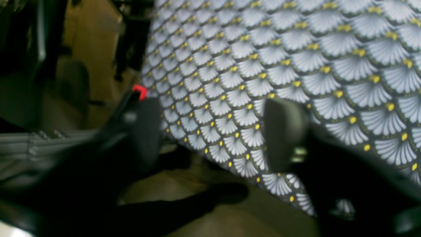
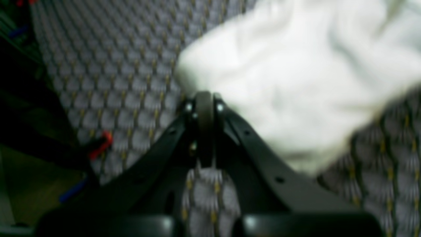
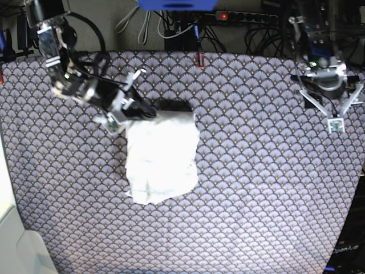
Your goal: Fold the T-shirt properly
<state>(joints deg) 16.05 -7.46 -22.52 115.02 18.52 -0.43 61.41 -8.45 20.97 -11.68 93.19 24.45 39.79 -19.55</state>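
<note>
**Op:** Patterned cloth (image 3: 256,188) with grey fans and yellow dots covers my whole table, dark cables and a power strip (image 3: 245,16) running along the back edge.

**Spotter:** Start at the left of the base view. What's there?

**Op:** That's my right gripper (image 3: 149,110), reaching over the table toward the middle. On its wrist view the two fingers (image 2: 205,112) press flat together, nothing between them, the tip just at the edge of the T-shirt (image 2: 289,79).

**Spotter:** And the shirt itself?

**Op:** T-shirt sits a little left of centre, folded into a rough white rectangle, rumpled along the bottom edge. Its top left corner looks right by that closed tip; I can't tell if they touch.

**Spotter:** Over to the right?

**Op:** My left gripper (image 3: 336,111) hangs near the far right edge of the table, well apart from the shirt. Its wrist view shows the left gripper (image 1: 215,131) with fingers spread apart, only patterned cloth between them, the table's corner below.
</note>
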